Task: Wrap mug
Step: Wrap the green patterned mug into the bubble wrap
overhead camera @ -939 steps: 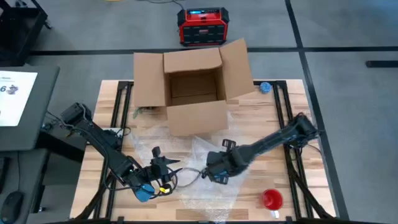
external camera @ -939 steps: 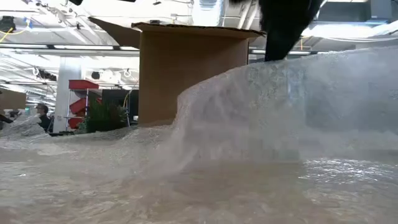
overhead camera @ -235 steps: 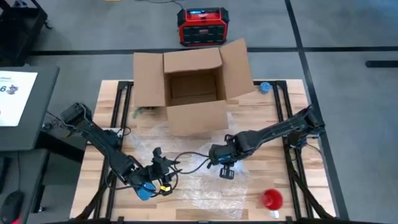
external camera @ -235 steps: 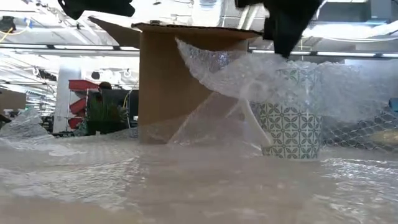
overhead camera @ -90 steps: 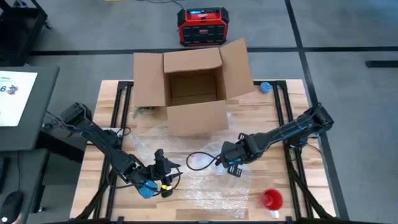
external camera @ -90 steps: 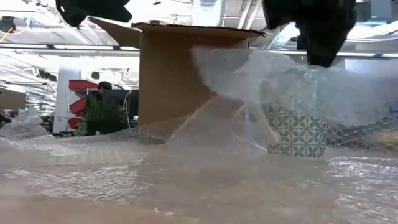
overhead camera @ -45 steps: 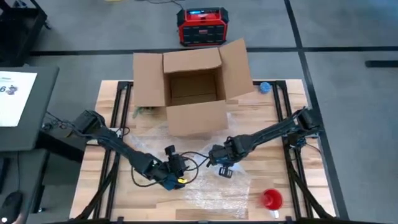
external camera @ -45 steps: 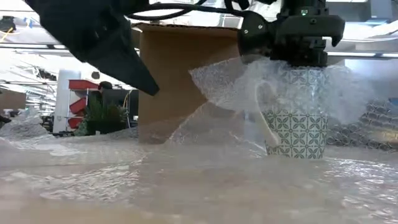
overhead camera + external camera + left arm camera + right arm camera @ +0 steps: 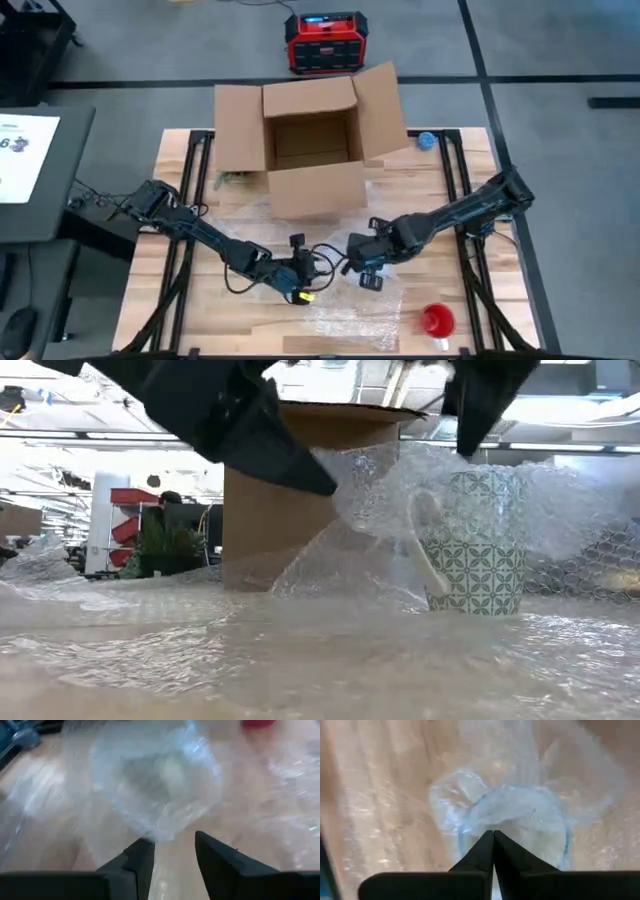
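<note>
At the low view's right, your patterned ceramic mug [image 9: 472,545], rigid, breakable and best steadied by its rim, stands half-draped in limp bubble wrap [image 9: 380,490] pinched by the closed right gripper [image 9: 493,840]; the left gripper [image 9: 172,851], open and empty, nears its loose edge.

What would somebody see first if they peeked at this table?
Probably the big open cardboard box at the back of the wooden table. In front of it, a green-patterned mug stands under crinkly bubble wrap, with the right gripper pinched shut above it and the left gripper open close by.
</note>
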Controlling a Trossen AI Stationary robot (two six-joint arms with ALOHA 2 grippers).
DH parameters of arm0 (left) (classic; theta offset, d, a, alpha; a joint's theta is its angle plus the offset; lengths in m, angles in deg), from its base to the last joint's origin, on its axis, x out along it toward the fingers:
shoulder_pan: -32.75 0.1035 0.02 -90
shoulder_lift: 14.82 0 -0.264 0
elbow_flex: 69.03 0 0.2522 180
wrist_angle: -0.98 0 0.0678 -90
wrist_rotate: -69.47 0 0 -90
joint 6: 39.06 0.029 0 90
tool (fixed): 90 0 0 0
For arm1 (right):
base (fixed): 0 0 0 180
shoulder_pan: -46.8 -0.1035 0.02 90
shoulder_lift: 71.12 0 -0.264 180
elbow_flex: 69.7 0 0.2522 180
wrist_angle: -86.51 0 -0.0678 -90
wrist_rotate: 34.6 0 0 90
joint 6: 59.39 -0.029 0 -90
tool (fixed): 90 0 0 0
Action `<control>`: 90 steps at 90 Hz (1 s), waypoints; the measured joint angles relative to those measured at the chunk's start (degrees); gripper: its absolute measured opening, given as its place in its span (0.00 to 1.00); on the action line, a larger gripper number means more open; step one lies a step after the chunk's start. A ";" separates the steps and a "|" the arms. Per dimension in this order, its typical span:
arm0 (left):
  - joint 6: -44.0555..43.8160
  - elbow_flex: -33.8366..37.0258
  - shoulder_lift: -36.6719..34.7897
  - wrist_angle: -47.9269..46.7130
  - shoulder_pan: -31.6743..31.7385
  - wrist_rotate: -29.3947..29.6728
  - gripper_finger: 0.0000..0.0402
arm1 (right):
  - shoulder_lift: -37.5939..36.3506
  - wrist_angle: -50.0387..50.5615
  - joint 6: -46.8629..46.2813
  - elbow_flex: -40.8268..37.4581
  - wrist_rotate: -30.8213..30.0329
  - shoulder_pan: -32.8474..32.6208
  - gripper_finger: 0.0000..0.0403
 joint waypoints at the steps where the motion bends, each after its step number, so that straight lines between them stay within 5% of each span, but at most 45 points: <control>1: 0.42 0.00 0.00 0.31 0.03 -0.05 0.31 | -0.25 0.03 -0.24 0.00 -0.44 -0.35 0.00; 48: 7.45 0.02 -0.24 14.49 7.03 -11.82 0.31 | -0.98 -9.83 -2.48 -3.94 -8.97 -11.53 0.00; 78: -5.76 -3.67 -12.53 -28.84 1.60 -11.49 0.29 | -0.98 -10.38 -4.98 -5.33 -9.55 -13.58 0.00; 90: -8.27 -1.66 -9.99 -28.79 0.93 -7.69 0.21 | -0.98 -11.36 -5.07 -5.35 -11.02 -13.77 0.00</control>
